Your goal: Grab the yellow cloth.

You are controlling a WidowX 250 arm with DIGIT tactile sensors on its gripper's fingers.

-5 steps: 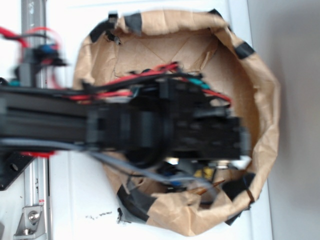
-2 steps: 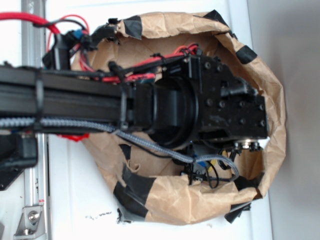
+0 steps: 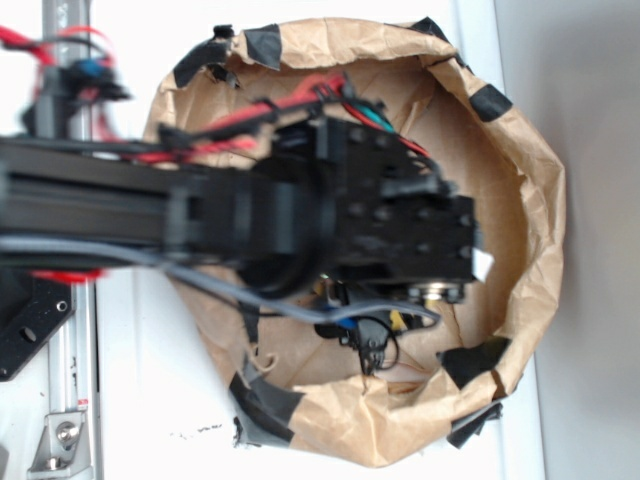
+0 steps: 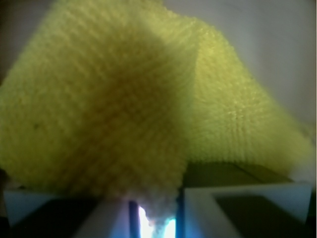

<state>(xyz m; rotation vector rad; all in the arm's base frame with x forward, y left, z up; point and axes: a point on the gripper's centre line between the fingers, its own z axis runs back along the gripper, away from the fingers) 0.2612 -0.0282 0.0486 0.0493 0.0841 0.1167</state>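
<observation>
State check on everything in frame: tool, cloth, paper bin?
tool: shut on the yellow cloth, a fold pinched between its white fingers.
yellow cloth: bunched, fills the wrist view; only a sliver shows under the arm in the exterior view.
brown paper bin: open-topped, crumpled rim patched with black tape, arm reaching in.

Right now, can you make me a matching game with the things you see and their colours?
Things:
1. soft woven cloth in the pincer
2. crinkled paper wall around the bin
3. tape patches on the paper wall
4. bulky robot arm

Colours:
A. brown
B. yellow
C. black, with red wires
D. black

Pairs: 1-B, 2-A, 3-D, 4-C
</observation>
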